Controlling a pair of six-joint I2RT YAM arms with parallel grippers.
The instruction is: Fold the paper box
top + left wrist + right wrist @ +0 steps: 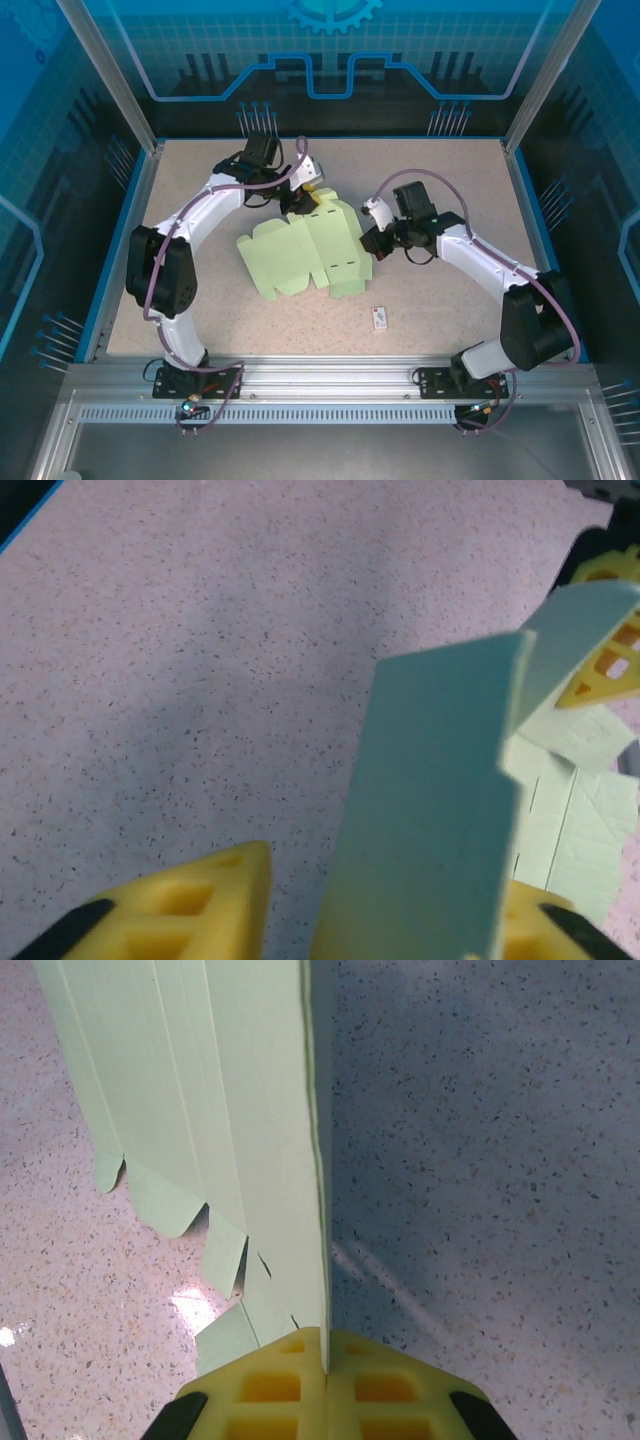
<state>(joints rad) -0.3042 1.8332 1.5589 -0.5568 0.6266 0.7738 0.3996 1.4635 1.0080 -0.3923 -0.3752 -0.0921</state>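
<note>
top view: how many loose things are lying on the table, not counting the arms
2: a green paper cut-out in the middle of the table, and a small white tag nearer the front edge, right of centre. Something small could be hidden under the paper.

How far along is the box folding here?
Little looks done: the paper box lies mostly flat, an unfolded cut-out. In hand: the right gripper pinches one edge, and a flap stands raised inside the open left gripper. Left: nearly every fold.
</note>
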